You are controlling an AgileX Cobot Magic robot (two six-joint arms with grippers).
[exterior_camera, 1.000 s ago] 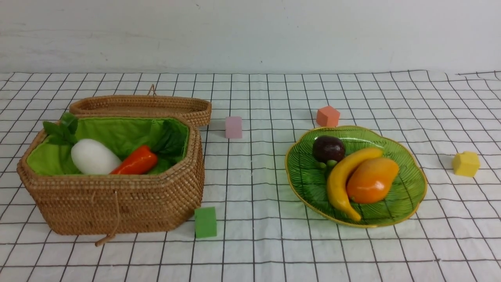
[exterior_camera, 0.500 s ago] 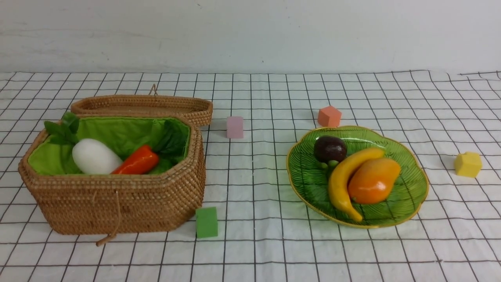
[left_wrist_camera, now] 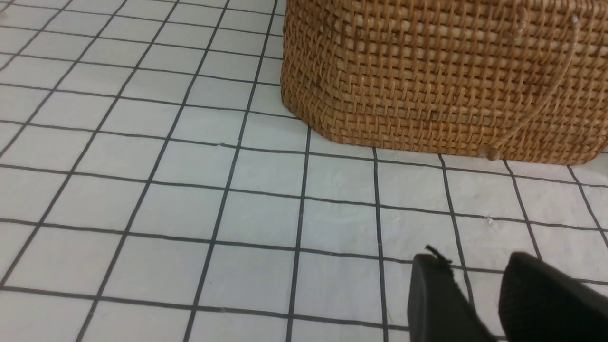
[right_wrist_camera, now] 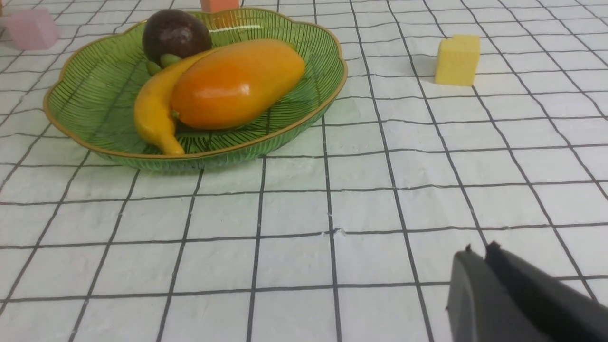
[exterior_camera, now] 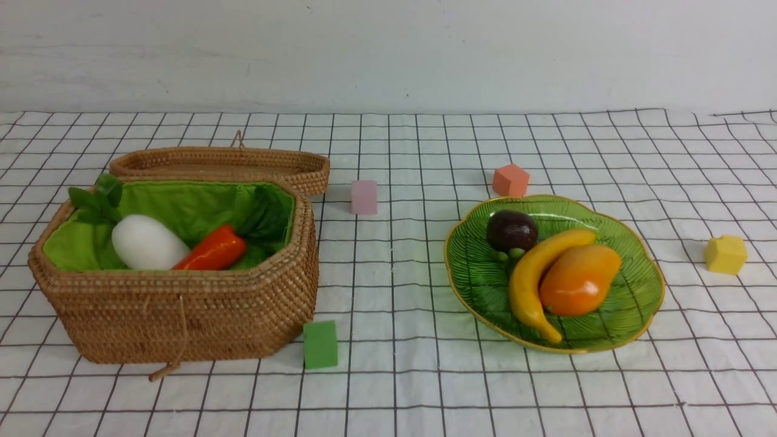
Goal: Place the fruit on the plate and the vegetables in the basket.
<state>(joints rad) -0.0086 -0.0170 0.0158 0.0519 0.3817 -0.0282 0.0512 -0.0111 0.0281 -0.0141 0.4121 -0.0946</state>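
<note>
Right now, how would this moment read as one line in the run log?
plate: banana, mango, dark fruit | basket: radish, red pepper | left gripper slightly open, empty | right gripper shut, empty

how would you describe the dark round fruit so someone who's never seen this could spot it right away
Start at the green glass plate with the wavy gold rim, on the right side of the checked cloth. Three fruits lie on it; look to its far edge, behind the banana and the mango. The dark purple-brown fruit is the only small, round one there, with green calyx lobes at its base.
</note>
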